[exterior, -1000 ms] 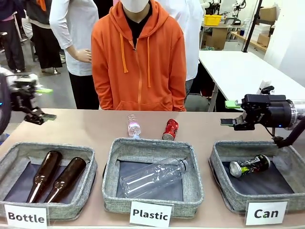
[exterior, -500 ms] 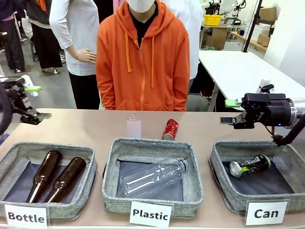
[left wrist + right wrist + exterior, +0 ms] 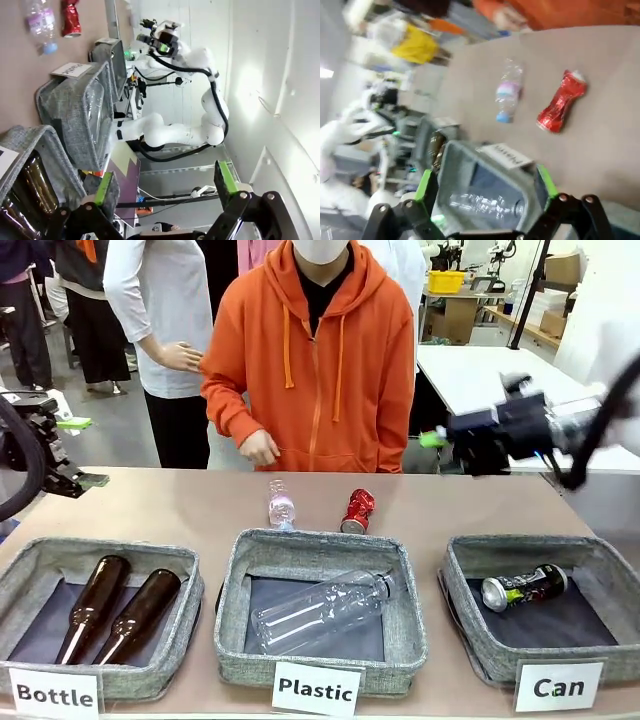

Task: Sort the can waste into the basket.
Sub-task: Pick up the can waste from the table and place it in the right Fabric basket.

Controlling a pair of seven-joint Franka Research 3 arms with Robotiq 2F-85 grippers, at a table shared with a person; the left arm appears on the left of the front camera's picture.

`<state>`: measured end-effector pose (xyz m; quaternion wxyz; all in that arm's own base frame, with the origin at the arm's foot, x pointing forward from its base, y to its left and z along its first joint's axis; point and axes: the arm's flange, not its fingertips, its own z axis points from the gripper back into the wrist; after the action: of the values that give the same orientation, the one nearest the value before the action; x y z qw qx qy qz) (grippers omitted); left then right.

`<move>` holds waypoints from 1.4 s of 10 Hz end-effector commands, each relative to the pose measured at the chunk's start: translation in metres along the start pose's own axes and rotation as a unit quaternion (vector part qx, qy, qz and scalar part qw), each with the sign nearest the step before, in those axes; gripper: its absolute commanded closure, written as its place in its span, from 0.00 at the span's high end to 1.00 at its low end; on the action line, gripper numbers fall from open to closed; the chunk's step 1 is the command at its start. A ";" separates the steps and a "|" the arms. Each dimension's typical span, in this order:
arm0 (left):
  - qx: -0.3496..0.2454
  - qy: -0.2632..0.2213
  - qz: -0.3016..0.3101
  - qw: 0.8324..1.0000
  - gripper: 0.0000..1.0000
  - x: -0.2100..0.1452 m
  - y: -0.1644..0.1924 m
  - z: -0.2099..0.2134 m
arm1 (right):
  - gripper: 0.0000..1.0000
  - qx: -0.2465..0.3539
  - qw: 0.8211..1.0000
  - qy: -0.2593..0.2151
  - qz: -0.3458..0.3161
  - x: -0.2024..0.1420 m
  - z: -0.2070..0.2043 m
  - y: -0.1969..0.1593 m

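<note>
A shiny red crushed can (image 3: 357, 511) lies on the table behind the middle basket; it also shows as the red can (image 3: 562, 102) and the red can (image 3: 70, 17) in the wrist views. A black can (image 3: 523, 587) with green-white print lies inside the grey basket (image 3: 458, 585) labelled "Can" at the right. My right gripper (image 3: 440, 448) hangs blurred above the table's far right, up and to the right of the red can, jaws open and empty (image 3: 485, 185). My left gripper (image 3: 85, 451) stands open and empty at the far left (image 3: 165, 185).
A small clear bottle (image 3: 281, 506) lies left of the red can. The "Plastic" basket (image 3: 232, 610) holds a clear bottle, and the "Bottle" basket (image 3: 190, 605) holds two brown bottles. A person in an orange hoodie stands at the far edge, one hand (image 3: 260, 447) near the table.
My right arm has moved level toward the table's far edge and a little to the left. The person has shifted right and brought a hand to the table edge. My left gripper has barely moved.
</note>
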<state>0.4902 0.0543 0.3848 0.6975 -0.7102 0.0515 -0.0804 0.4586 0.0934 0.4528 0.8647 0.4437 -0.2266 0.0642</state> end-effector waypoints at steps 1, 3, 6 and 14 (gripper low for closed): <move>-0.011 -0.001 0.004 1.000 1.00 0.002 0.014 0.003 | 1.00 -0.260 0.961 0.090 -0.027 0.041 -0.048 0.027; -0.011 -0.001 0.004 1.000 1.00 0.002 0.014 0.003 | 1.00 -0.301 0.951 0.074 -0.001 0.056 -0.083 0.043; -0.011 -0.001 0.004 1.000 1.00 0.002 0.014 0.003 | 1.00 -0.205 0.978 0.002 0.034 0.036 -0.076 0.045; -0.011 -0.001 0.004 1.000 1.00 0.002 0.014 0.003 | 1.00 -0.272 0.949 0.065 -0.143 0.050 -0.097 0.033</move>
<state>0.4922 0.0568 0.3669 0.6990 -0.7089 0.0648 -0.0680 0.5241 0.1941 0.4318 0.9743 0.1837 -0.1022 -0.0804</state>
